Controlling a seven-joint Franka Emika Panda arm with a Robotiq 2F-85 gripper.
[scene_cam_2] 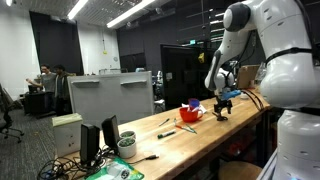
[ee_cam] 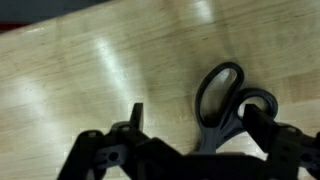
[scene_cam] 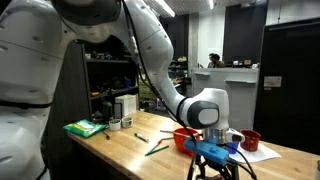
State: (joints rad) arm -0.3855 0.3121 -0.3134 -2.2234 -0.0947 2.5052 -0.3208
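Gripper (ee_cam: 195, 128) jaws are spread wide and hold nothing. Scissors (ee_cam: 228, 98) lie flat on the wooden table (ee_cam: 80, 70) directly beneath it, off-centre toward the finger on the right of the wrist view. Handle loops point away; the long axis runs back under the palm (blades hidden).

**A:** What colour are the scissors (ee_cam: 228, 100) you see in the wrist view?

**B:** The handles are black, and your claw (ee_cam: 195, 125) is black as well.

**A:** And the table (ee_cam: 80, 70)?

**B:** It's pale wood with a fine straight grain and glossy light patches. Your arm (scene_cam: 150, 40) is white. The bowl (scene_cam: 184, 137) and the cup (scene_cam: 250, 140) are red, and the cloth (scene_cam: 85, 128) is white.
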